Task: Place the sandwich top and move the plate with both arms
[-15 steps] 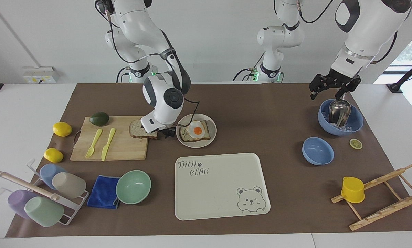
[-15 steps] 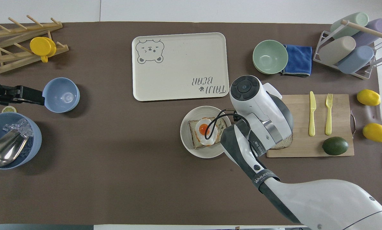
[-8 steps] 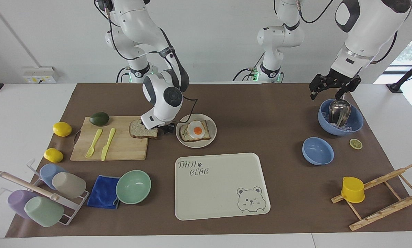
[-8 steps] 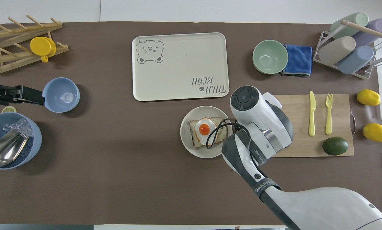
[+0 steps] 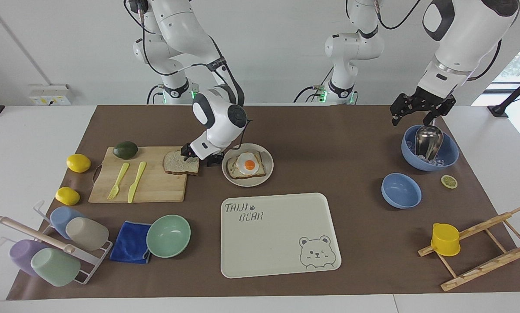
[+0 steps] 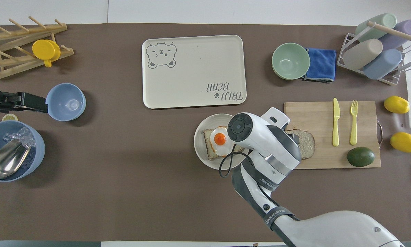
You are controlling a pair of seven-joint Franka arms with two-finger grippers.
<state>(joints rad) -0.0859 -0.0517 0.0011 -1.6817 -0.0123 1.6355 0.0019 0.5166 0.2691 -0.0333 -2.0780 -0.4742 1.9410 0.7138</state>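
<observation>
The sandwich top is a pale bread slice lying flat on the wooden cutting board; it also shows in the overhead view. The plate stands beside the board and carries the toast with a fried egg. My right gripper is low at the bread's end nearest the plate, open, with its fingers on either side of that end. In the overhead view its wrist covers that end and part of the plate. My left gripper waits, open, over the blue bowl.
The blue bowl holds ice and a metal scoop. A smaller blue bowl, a lemon slice and a bear-printed tray lie farther out. A fork, a knife and an avocado are on the board. A mint bowl is nearby.
My right wrist has swung toward the plate and tilted, uncovering most of the bread slice. The bread, the plate and my left arm have not moved.
</observation>
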